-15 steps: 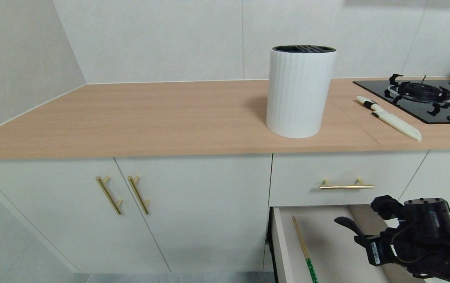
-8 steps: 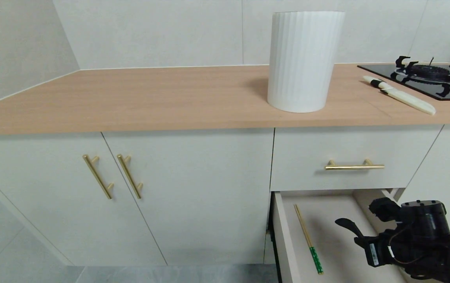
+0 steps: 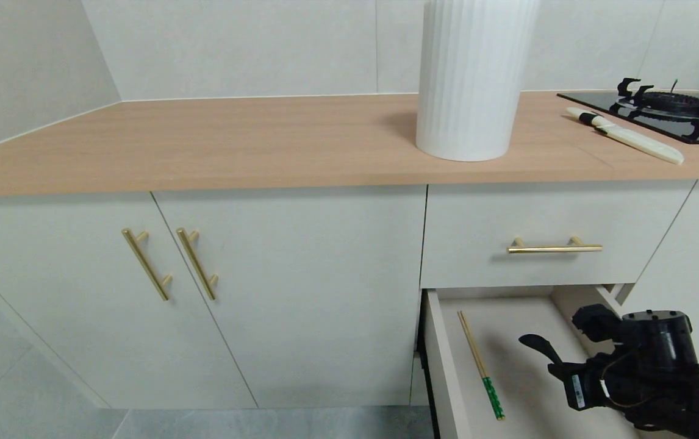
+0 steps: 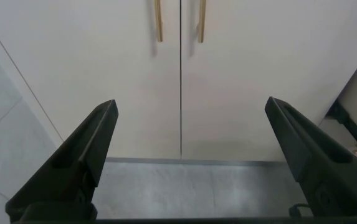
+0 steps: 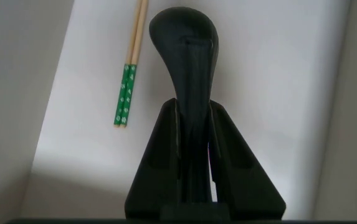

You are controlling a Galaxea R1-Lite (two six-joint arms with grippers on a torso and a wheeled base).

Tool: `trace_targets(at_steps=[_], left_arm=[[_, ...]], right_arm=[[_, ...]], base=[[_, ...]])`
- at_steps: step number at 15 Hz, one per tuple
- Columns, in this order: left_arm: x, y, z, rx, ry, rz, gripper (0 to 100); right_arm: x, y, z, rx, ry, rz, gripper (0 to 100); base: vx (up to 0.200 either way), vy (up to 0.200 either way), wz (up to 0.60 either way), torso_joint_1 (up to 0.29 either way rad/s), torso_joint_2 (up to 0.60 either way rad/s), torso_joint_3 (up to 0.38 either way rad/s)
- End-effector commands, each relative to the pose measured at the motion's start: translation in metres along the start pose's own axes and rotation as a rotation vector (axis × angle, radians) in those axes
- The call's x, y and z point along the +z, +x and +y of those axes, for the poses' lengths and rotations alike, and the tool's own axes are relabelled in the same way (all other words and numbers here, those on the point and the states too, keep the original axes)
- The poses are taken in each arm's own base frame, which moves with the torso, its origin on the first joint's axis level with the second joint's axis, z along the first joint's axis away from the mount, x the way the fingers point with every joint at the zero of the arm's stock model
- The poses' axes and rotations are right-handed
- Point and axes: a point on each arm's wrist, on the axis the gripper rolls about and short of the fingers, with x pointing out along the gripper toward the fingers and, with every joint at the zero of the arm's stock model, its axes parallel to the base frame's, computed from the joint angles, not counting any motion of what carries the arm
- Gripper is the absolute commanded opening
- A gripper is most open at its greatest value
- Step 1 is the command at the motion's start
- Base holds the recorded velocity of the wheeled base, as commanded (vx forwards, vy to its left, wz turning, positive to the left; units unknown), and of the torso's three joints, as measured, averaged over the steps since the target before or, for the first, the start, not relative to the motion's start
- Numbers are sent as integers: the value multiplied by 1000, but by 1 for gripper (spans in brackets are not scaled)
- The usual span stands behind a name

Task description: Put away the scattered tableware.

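A light wooden countertop [image 3: 233, 140] runs below pale grey wall tiles [image 3: 252, 42]. At its right end sits a black glass gas hob [image 3: 673, 103]. Beneath are two off-white cabinet doors [image 3: 301, 292] with slanted gold bar handles [image 3: 145, 264], a closed off-white drawer front [image 3: 477, 238] with a horizontal gold handle [image 3: 555, 247], and a grey tiled floor [image 3: 264, 424].

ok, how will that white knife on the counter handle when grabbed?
Knife lies flat on the countertop, so probably hard to pinch from above. Looks rigid and slim, likely light. Smooth pale blade may slip; the handle seems safer.
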Motion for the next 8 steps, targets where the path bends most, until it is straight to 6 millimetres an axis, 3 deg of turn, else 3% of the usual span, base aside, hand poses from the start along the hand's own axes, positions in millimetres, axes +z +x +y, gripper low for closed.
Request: trace_targets(at_steps=[1,5,8], left_arm=[[0,0,0,1,0,0,100],[0,0,0,1,0,0,100],[0,0,0,1,0,0,100]], right_arm=[[0,8,0,-27,5,-10,0],[-12,47,14,-195,44,-49,0],[-22,68,15,-207,44,-57,0]], base=[[0,0,0,0,0,0],[0,0,0,0,0,0],[0,0,0,0,0,0]])
